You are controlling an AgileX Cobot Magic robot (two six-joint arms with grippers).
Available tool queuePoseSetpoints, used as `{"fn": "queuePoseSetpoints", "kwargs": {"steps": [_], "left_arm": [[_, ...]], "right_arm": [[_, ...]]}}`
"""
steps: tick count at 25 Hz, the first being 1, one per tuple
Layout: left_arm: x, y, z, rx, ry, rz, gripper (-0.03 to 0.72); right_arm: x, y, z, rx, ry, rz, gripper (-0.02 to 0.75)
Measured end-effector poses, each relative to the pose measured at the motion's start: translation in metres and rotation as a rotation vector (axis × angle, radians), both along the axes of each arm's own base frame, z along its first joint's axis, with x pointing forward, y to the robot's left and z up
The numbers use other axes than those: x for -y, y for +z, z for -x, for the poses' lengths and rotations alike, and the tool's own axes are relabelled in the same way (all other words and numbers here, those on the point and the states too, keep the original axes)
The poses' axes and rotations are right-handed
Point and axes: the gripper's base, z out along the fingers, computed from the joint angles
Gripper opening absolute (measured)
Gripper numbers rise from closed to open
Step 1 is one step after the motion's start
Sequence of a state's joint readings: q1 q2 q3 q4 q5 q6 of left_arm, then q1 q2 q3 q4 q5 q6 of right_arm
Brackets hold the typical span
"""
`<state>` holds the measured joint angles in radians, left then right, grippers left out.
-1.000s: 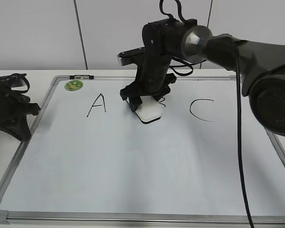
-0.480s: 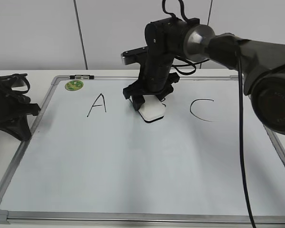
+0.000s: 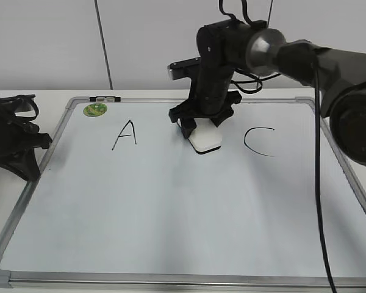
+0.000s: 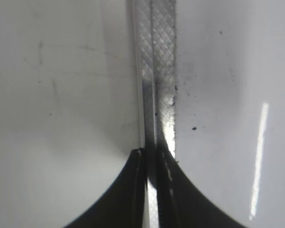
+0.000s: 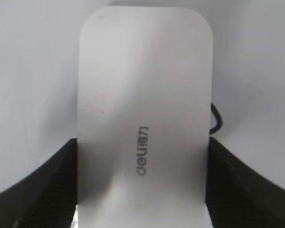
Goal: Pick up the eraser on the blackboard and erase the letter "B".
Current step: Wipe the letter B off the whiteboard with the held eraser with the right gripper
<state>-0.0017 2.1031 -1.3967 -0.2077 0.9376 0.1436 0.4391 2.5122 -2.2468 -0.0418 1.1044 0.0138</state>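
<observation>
Exterior view, front to back: bare white board in the foreground, then midway up the blackboard (image 3: 61,125) the right gripper (image 3: 201,125) has its jaws clamped on the eraser (image 3: 205,140), pressed flat between the "A" (image 3: 124,134) and the "C" (image 3: 258,141), right where the letter "B" belongs. From here none of it shows, though the right wrist view catches a short dark stroke (image 5: 217,119) at the eraser's edge, so I judge wiping is under way and one more firm pass over that remnant is needed. The eraser is white and round-cornered with small grey print; at the left edge the left gripper (image 4: 149,156) sits idle, jaws together over the frame.
</observation>
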Motion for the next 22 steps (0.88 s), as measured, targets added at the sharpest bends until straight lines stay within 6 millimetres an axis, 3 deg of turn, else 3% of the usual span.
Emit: {"fn": "queuePoseSetpoints", "kwargs": {"steps": [8, 22], "left_arm": [[0.0, 0.0, 0.0, 0.0, 0.0, 0.0, 0.011], [0.0, 0.0, 0.0, -0.002, 0.0, 0.0, 0.011]], "right_arm": [[0.028, 0.0, -0.011, -0.011, -0.077, -0.001, 0.543], [0.05, 0.001, -0.019, 0.017, -0.162, 0.064, 0.543]]}}
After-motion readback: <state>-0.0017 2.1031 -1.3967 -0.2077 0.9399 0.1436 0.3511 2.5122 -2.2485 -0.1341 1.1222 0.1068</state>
